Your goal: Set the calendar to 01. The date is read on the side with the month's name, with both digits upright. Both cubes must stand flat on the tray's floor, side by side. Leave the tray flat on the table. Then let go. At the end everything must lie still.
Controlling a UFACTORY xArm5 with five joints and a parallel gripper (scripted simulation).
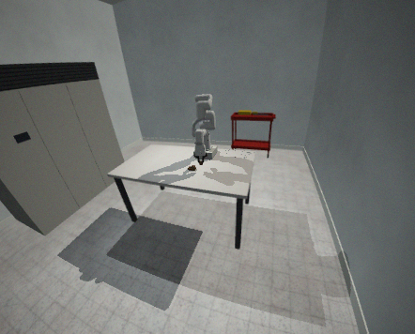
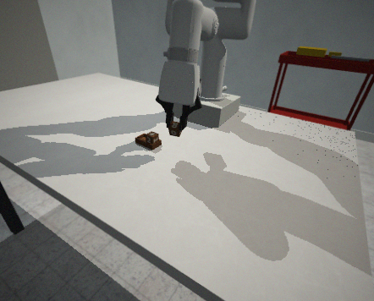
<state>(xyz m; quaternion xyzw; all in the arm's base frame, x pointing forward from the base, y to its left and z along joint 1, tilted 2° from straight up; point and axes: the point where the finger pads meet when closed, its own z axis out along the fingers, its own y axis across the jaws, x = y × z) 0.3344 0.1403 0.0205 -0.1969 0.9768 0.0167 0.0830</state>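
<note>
A small brown wooden tray [image 2: 146, 143] lies flat on the white table, with one digit cube [image 2: 153, 136] standing in it. It shows as a small brown spot in the top view [image 1: 191, 168]. My gripper [image 2: 175, 128] hangs just right of the tray, pointing down, a little above the table. It is shut on the second brown digit cube [image 2: 174, 126], held between the black fingers. The digits on the cubes are too small to read. In the top view the gripper [image 1: 201, 160] is just behind and right of the tray.
The arm's base block [image 2: 215, 109] stands on the table behind the gripper. A red cart [image 2: 329, 86] with yellow items stands on the floor beyond the table's far right. Grey cabinets [image 1: 41, 145] line the left wall.
</note>
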